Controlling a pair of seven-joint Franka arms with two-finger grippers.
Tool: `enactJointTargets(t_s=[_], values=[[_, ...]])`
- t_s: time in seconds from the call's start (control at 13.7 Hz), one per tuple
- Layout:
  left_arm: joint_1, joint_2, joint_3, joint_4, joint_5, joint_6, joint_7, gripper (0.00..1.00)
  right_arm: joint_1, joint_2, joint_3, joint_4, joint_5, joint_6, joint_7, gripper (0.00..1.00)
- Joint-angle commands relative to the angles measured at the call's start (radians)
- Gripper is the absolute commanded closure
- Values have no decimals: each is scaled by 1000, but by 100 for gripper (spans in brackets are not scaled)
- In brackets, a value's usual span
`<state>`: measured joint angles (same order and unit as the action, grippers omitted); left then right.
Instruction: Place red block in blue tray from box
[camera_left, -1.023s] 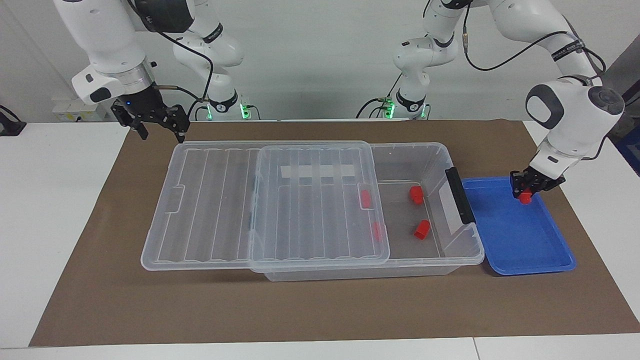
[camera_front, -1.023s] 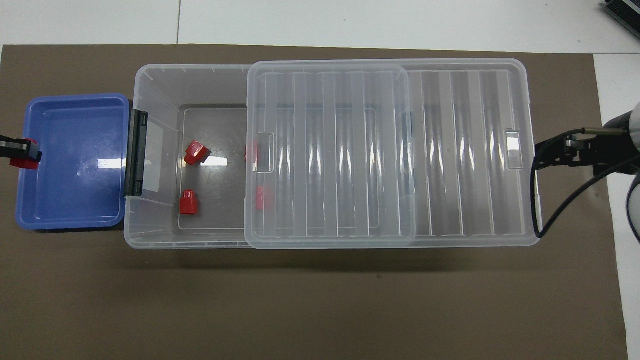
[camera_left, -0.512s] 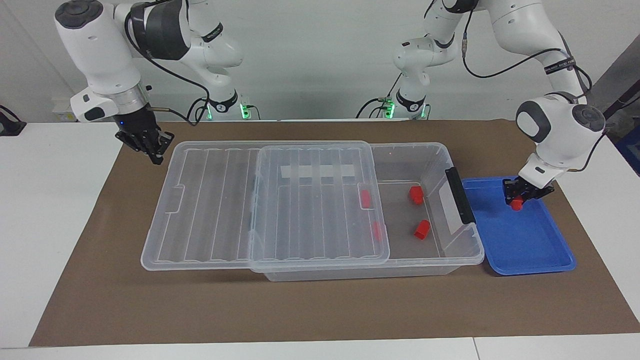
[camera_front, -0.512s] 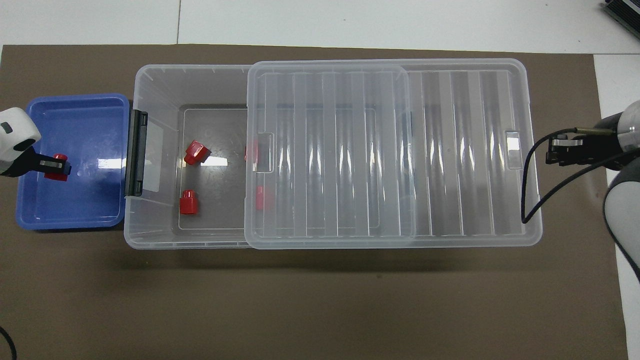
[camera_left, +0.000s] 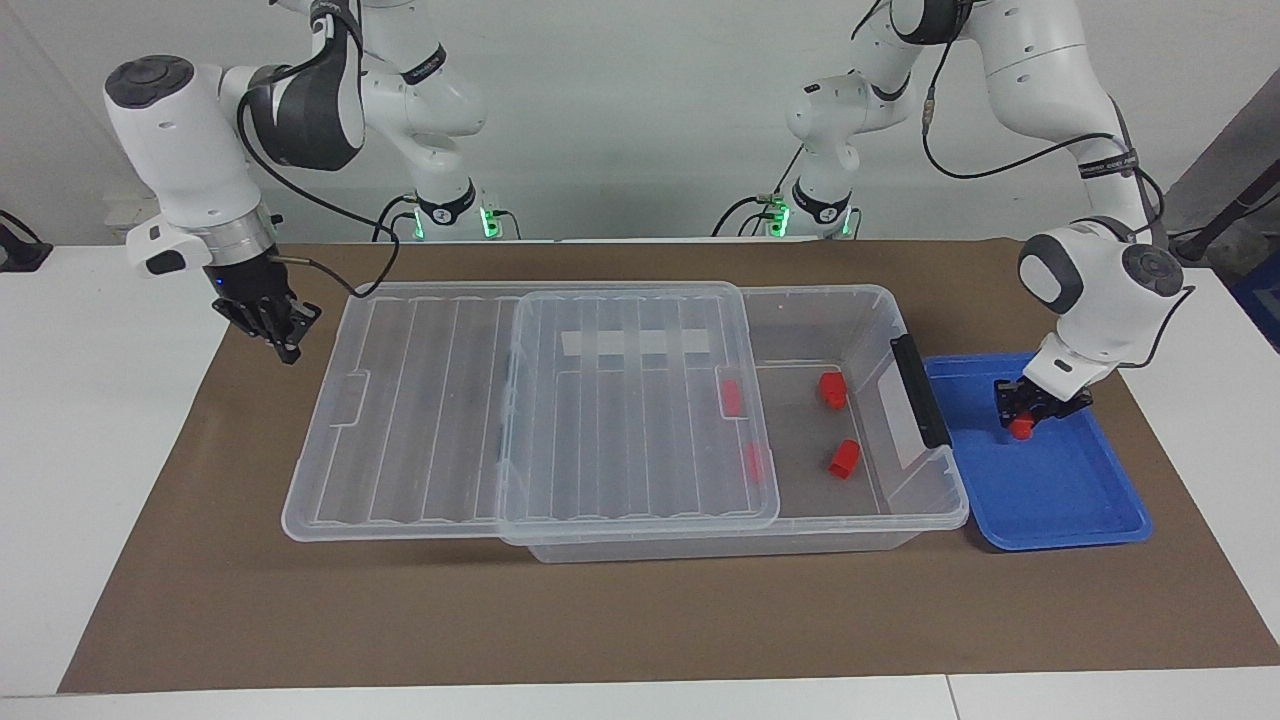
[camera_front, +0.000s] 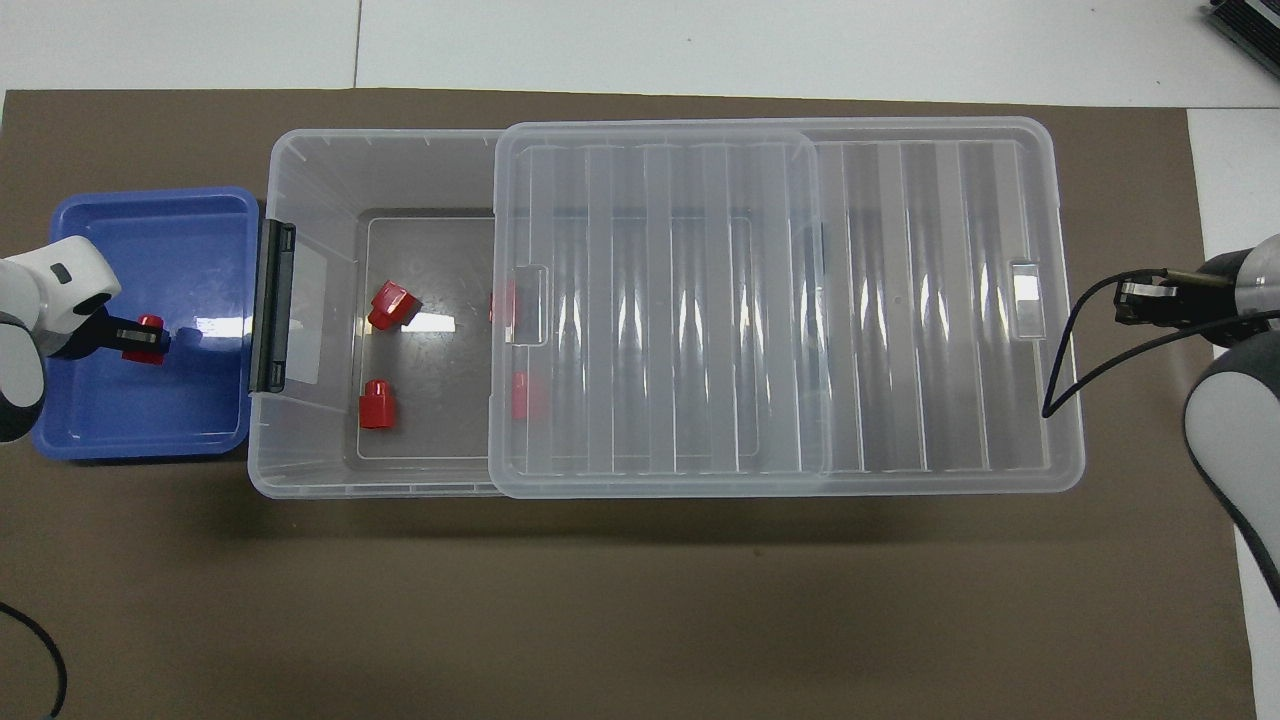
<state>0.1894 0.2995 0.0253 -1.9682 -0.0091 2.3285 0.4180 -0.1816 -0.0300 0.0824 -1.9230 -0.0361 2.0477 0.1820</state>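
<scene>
Change: my left gripper (camera_left: 1022, 420) is sinking lower into the blue tray (camera_left: 1080, 510), pinching the red block (camera_left: 1020, 429) | my right gripper (camera_left: 283, 345) is drawing off the lid (camera_left: 420, 400), jaws now pressed together (empty) | Materials: clear ribbed box (camera_left: 890, 310), four chunky red blocks inside.

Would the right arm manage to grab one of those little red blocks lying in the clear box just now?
Probably not: the ribbed see-through lid covers its end of the clear plastic box; the right gripper hangs beside it.
</scene>
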Motion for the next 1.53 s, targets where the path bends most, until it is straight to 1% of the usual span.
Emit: enactJointTargets(t_s=[0.0,0.15,0.29,0.58,0.66,0.73,0.8,0.88,0.95,1.02,1.1,1.17,1.39,1.46], values=[[5,-7,-4,-20,-60,34,22,100,-16,21,11,-34,1,86,-6,100],[2,-7,-2,-38,-60,61,24,100,-16,41,11,-34,1,100,2,100],[1,-7,-2,-69,-60,115,22,100,-13,58,11,-37,1,112,5,100],[-1,-7,-2,-78,-61,126,19,100,1,68,11,-39,1,112,22,100],[-1,-5,-2,-78,-61,127,19,98,2,68,11,-39,1,109,22,100],[-2,-5,-2,-80,-60,130,21,88,2,68,13,-42,-1,108,19,100],[-4,-5,-2,-80,-60,130,21,82,5,68,13,-42,-1,104,16,100],[-5,-5,-2,-81,-60,130,21,64,25,67,13,-44,-1,100,20,100],[-7,-5,-2,-81,-60,130,21,52,37,67,13,-44,-1,97,22,100],[-7,-5,-2,-81,-60,130,21,49,44,67,13,-44,-1,95,21,100],[-7,-5,-2,-81,-60,130,22,38,45,67,13,-44,-1,92,21,100],[-7,-5,-2,-81,-60,130,22,37,45,67,14,-44,-1,91,21,100],[-7,-5,-2,-81,-60,130,21,37,68,65,14,-44,-1,86,19,100],[-7,-5,-2,-81,-60,130,21,35,79,65,14,-44,-1,75,17,100]])
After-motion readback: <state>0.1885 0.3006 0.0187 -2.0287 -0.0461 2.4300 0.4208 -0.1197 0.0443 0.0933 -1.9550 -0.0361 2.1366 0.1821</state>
